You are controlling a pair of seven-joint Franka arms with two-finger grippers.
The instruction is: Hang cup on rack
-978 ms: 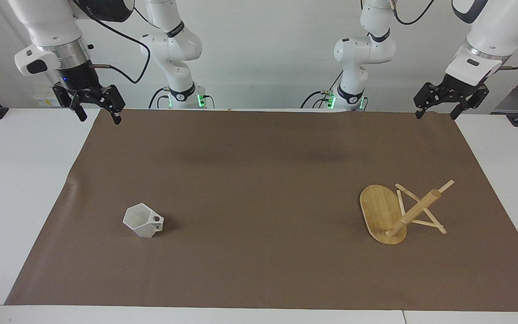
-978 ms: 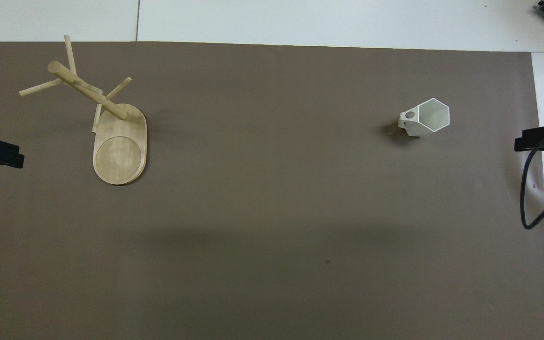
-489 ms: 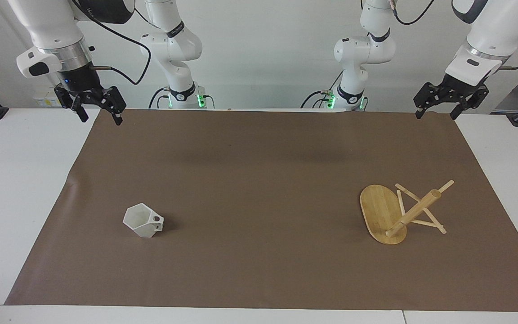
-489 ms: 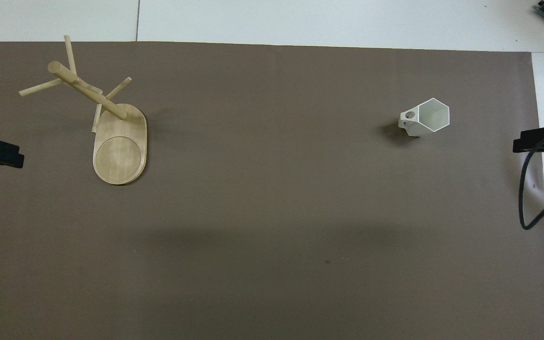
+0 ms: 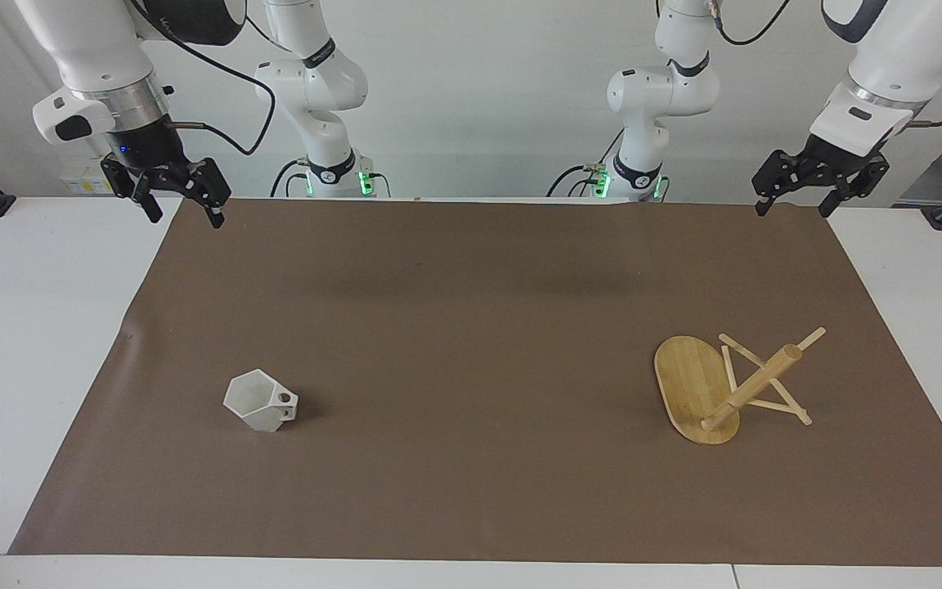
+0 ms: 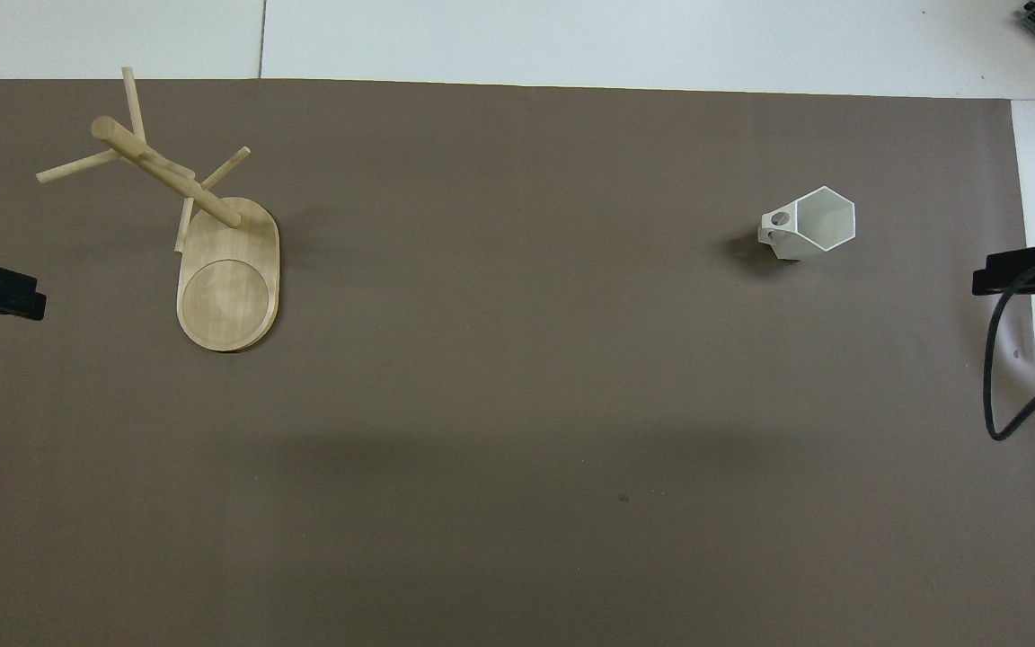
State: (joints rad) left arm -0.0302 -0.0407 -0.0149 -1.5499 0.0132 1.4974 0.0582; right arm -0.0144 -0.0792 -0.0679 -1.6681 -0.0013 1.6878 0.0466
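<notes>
Right gripper: fingers spread, empty, raised over the mat's side edge at its own end. It has shifted slightly inward over the last second, which probably starts the approach to the cup. Left gripper: spread, empty, waiting.

Overhead clock, 12 away from the robots:
- The cup stands mouth up at 2 o'clock on the mat, handle toward 9.
- The rack stands at 10. Its base runs 12 to 6, with the post at the 12 end.

1. You've got bare brown mat between the cup and the rack, which stand well apart.
2. Rack's upright post and crossing pegs stick out, blocking a low pass there.
3. Open mat all around the cup.
</notes>
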